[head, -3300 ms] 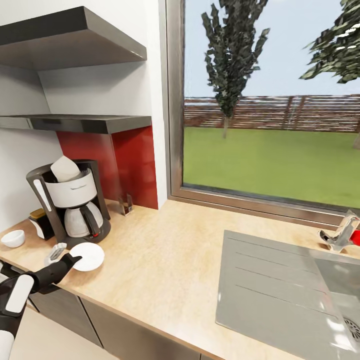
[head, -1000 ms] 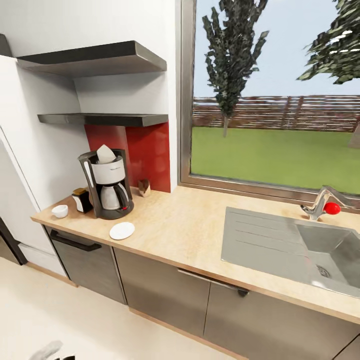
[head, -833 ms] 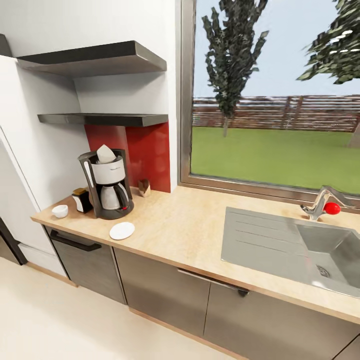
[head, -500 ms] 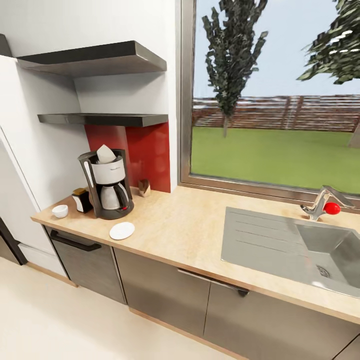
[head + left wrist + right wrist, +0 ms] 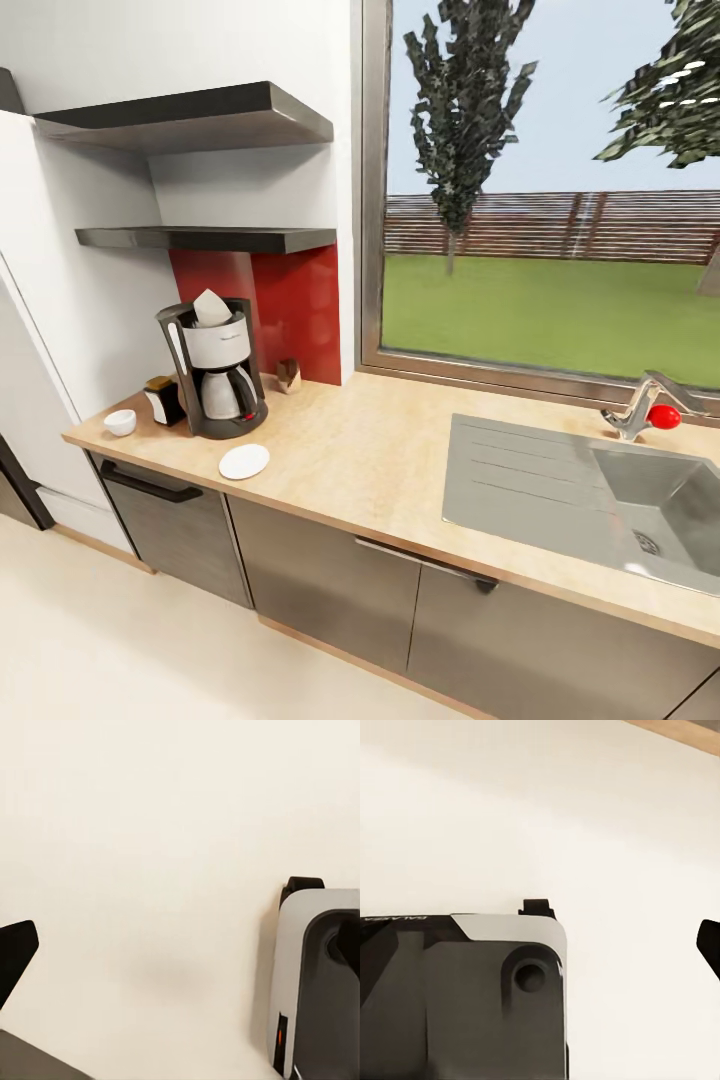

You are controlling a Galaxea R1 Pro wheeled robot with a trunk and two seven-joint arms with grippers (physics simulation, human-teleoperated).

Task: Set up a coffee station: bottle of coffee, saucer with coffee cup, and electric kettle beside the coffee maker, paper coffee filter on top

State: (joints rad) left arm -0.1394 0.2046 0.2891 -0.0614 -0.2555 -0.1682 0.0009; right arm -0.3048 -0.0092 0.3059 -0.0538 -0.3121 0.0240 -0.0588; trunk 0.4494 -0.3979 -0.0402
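Observation:
The coffee maker (image 5: 215,370) stands at the left end of the countertop (image 5: 370,470), with a white paper filter (image 5: 211,306) sticking out of its top. In front of it lies the saucer (image 5: 244,461) with nothing on it. The coffee cup (image 5: 120,422) sits apart, near the counter's left end. Between the cup and the machine is the bottle of coffee (image 5: 160,399). The two black kitchen shelves (image 5: 205,238) are bare. The electric kettle is out of view. My left gripper (image 5: 180,952) and right gripper (image 5: 540,937) hang open over the floor, one dark fingertip (image 5: 11,952) at the frame's edge.
A small brown object (image 5: 288,375) stands against the red backsplash. A steel sink (image 5: 600,500) with a red-knobbed tap (image 5: 645,408) takes up the counter's right part. Dark cabinet fronts (image 5: 330,590) run below. The cream floor (image 5: 120,640) lies between me and the cabinets.
The view has pulled back from the counter since 3.3 s ago, and my left arm has left the saucer and dropped from the head view. Over the last second nothing on the counter has moved.

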